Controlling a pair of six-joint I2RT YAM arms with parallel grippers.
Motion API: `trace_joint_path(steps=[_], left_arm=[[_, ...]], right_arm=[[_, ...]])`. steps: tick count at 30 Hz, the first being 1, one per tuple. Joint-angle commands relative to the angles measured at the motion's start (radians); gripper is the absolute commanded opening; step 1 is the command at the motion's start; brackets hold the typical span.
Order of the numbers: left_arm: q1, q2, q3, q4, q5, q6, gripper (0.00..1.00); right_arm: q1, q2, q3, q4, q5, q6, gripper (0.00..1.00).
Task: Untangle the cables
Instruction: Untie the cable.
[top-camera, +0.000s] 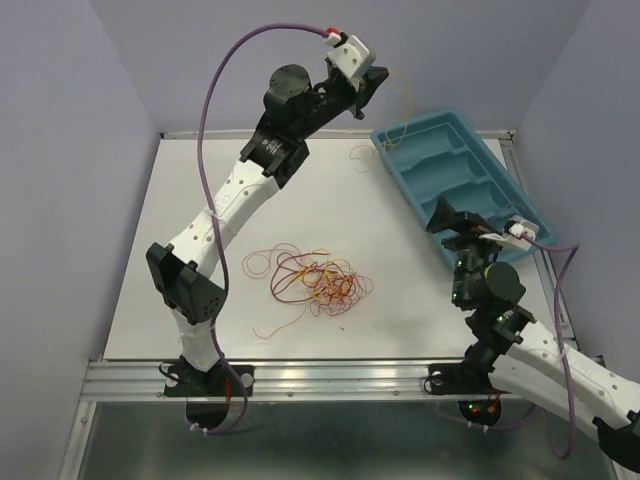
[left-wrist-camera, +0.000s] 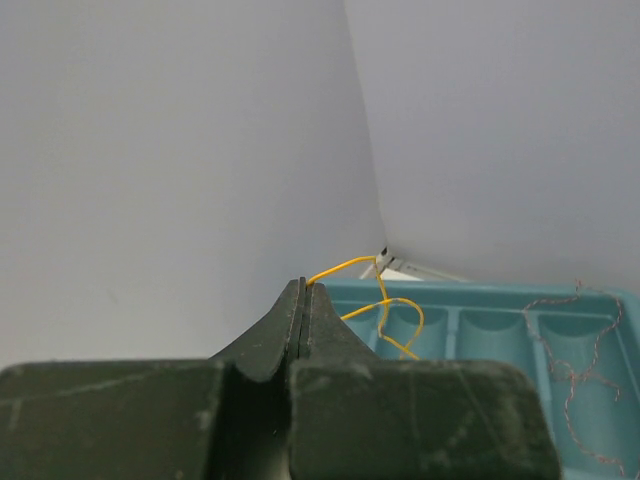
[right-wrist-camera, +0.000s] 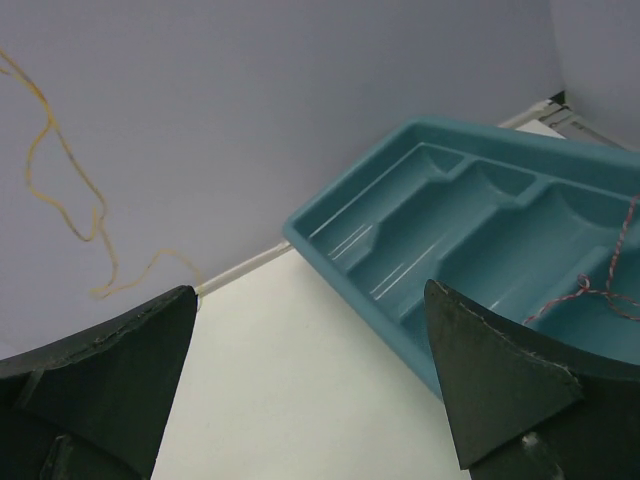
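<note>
A tangle of thin red, orange and yellow cables (top-camera: 315, 280) lies on the white table near the front middle. My left gripper (top-camera: 370, 95) is raised high at the back, beside the teal tray (top-camera: 455, 170), and is shut on one yellow cable (left-wrist-camera: 345, 265). That strand curls down from the closed tips (left-wrist-camera: 303, 285) toward the tray's near end. From the right wrist the same yellow cable (right-wrist-camera: 60, 200) hangs in front of the back wall. My right gripper (top-camera: 450, 232) hovers by the tray's front edge, open (right-wrist-camera: 310, 290), with nothing between its fingers.
The teal tray (right-wrist-camera: 450, 210) has several compartments and sits slanted at the back right. A thin reddish twisted strand (left-wrist-camera: 570, 350) lies inside it. The lower end of the held yellow cable hangs near the tray's left corner. Walls enclose the table on three sides.
</note>
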Motion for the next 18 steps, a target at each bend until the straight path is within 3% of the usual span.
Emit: trace_joint_path(steps=[1,12,18], left_arm=[[-0.008,0.050,0.123,0.052,0.053,-0.052,0.00],[-0.008,0.223,0.260,0.301,0.113,-0.248,0.00],[-0.014,0.299,0.252,0.429,0.133,-0.363,0.00]], right_arm=[[0.009,-0.003,-0.023,0.011,0.223,0.041,1.00],[0.009,-0.025,-0.029,0.007,0.343,0.058,0.99],[0.009,-0.077,-0.036,-0.001,0.396,0.067,0.99]])
